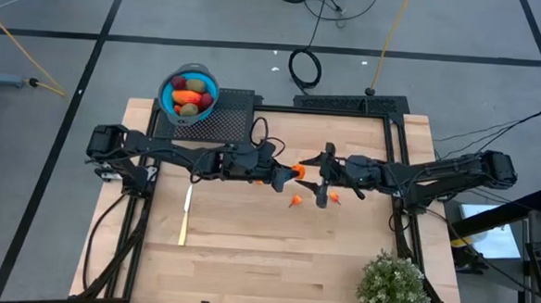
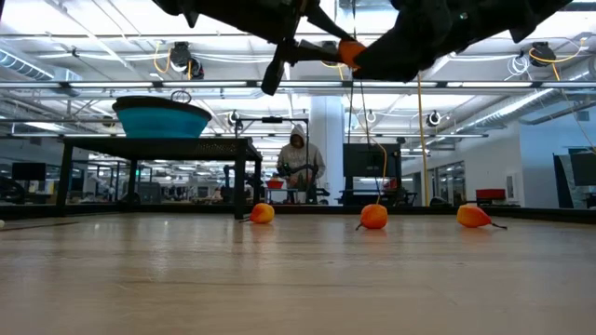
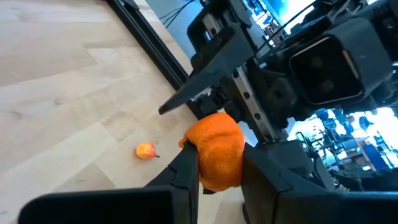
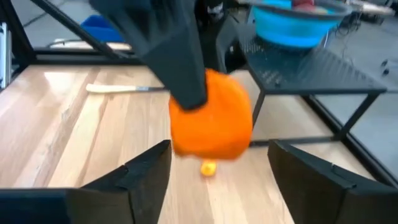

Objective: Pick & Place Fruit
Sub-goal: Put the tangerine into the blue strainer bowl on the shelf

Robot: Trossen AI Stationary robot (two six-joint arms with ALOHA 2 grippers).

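Above the wooden table's [image 1: 247,252] middle, the left gripper [image 3: 214,171] clasps a small orange fruit piece [image 3: 216,149]; the right gripper [image 4: 217,165], fingers spread, faces it.

This is a robotics lab set in a big open-plan industrial hall. The pale wooden table [image 1: 275,235] sits in a black metal frame [image 1: 347,107] on a grey concrete floor [image 1: 444,31] marked with dark tape lines, and loose black and yellow cables [image 1: 305,68] trail across it. Beyond the table, exposed pipes and strip lights [image 2: 93,88] run under a high ceiling, with rows of desks and dark monitors [image 2: 365,160] behind glass partitions. A person in a grey hooded top [image 2: 299,158] stands at a workstation far back.
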